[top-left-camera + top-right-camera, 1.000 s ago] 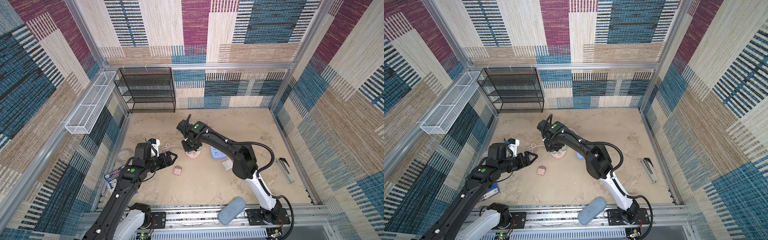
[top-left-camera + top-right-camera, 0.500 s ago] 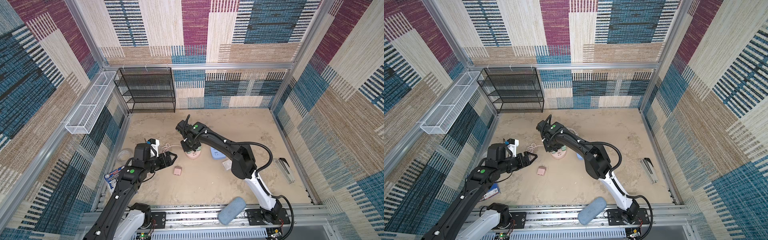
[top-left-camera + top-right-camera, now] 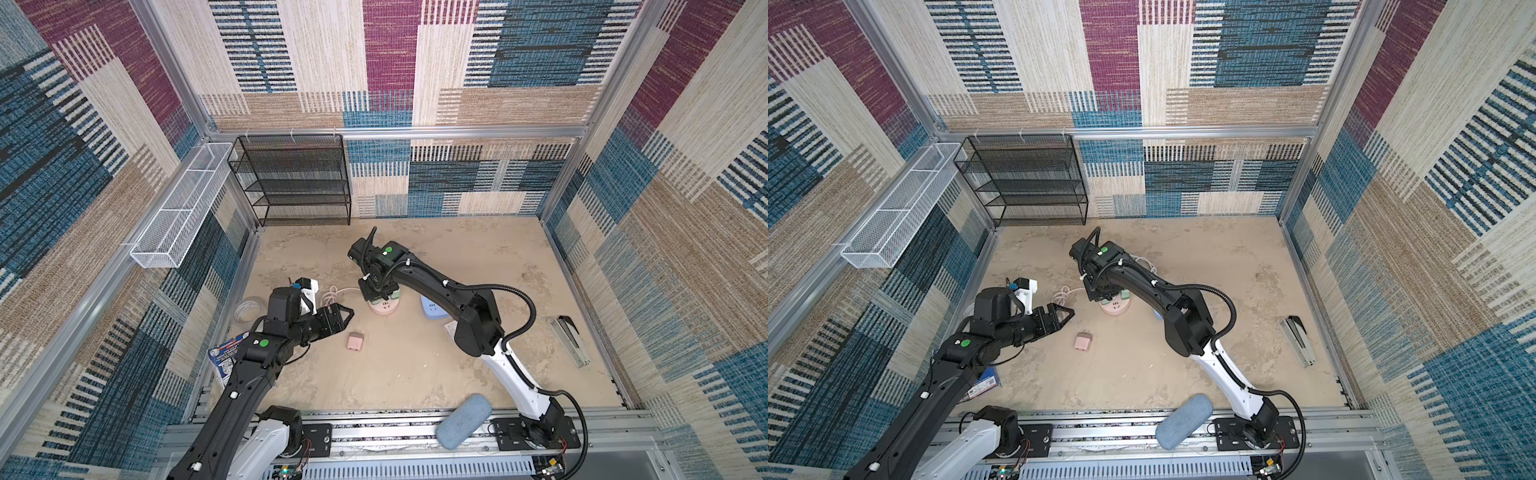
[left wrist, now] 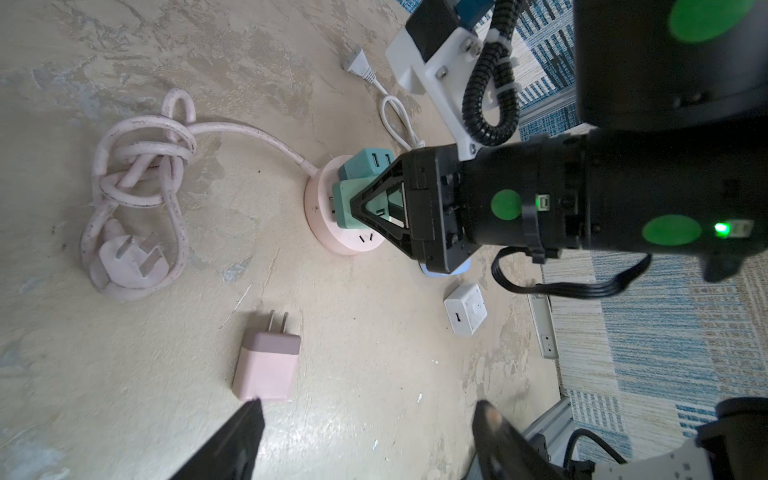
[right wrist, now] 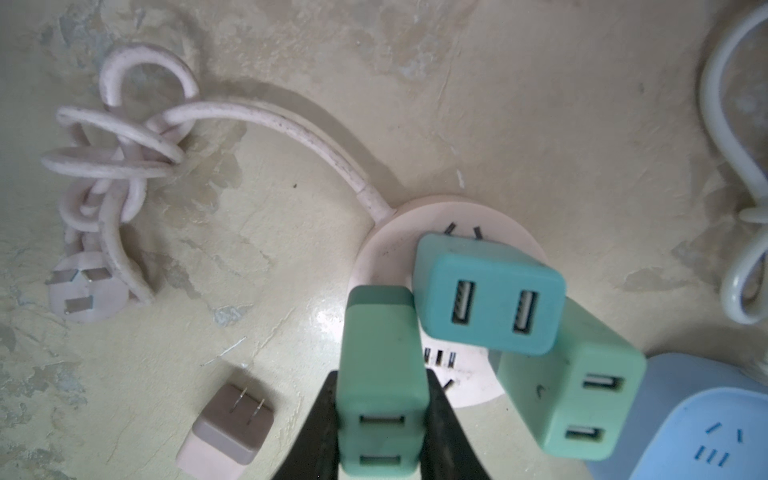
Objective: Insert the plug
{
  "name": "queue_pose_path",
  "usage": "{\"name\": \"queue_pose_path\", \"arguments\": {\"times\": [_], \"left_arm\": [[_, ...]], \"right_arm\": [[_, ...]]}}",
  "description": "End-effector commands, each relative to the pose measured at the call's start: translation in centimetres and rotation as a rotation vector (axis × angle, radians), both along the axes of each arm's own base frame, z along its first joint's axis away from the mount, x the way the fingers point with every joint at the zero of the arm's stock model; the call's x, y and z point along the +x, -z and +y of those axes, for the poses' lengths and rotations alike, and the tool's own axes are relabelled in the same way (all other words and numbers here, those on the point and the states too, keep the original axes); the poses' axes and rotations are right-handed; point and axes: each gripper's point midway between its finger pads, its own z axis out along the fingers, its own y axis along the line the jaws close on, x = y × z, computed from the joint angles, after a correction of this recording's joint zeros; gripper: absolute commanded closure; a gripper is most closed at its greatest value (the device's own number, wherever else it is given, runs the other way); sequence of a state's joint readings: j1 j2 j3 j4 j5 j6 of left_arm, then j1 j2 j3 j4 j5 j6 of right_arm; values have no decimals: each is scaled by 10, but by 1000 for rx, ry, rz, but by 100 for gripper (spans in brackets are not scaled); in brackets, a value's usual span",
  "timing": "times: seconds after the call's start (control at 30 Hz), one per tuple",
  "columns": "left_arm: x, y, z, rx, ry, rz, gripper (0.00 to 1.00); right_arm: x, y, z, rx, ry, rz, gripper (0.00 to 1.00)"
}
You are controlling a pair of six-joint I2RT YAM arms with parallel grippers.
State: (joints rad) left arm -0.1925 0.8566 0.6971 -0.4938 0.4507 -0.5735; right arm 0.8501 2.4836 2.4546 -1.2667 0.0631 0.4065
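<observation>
A round pink socket hub (image 3: 384,307) (image 3: 1116,307) (image 5: 386,257) lies mid-table with a teal plug (image 5: 490,299) and a light green plug (image 5: 582,382) standing in it. My right gripper (image 5: 382,376) (image 3: 376,293) (image 4: 374,208) is shut on a third, green plug (image 5: 382,332), held upright at the hub's left edge; its prongs are hidden. A pink plug (image 3: 354,341) (image 3: 1082,341) (image 4: 268,365) lies flat on the table, prongs bare. My left gripper (image 3: 347,316) (image 4: 370,411) hovers open just beside it, holding nothing.
The hub's knotted pink cord (image 4: 137,166) lies to its left. A blue socket block (image 3: 432,309), a white adapter (image 4: 465,309) and a white cable (image 4: 395,116) sit by the hub. A stapler (image 3: 569,340) lies right, a tape roll (image 3: 247,309) left, a black rack (image 3: 291,178) at the back.
</observation>
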Motion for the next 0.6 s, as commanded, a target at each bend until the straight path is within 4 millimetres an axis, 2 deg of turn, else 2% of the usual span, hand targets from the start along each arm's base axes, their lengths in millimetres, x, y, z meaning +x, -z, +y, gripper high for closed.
{"name": "queue_pose_path", "arguments": {"times": [0.0,0.17,0.37,0.57], "left_arm": [[3,-5,-3,-24,7,-18,16],[3,-4,-4,-25,9,-15,17],[3,-4,-4,-27,12,-11,17],[3,-3,-4,-27,11,-11,17]], "right_arm": [[-4,16,-7,-42,9,43,100],[-8,30,-6,-50,1,79,100],[-5,32,-7,-48,0,82,100],[-12,54,-9,-75,-28,139,100]]}}
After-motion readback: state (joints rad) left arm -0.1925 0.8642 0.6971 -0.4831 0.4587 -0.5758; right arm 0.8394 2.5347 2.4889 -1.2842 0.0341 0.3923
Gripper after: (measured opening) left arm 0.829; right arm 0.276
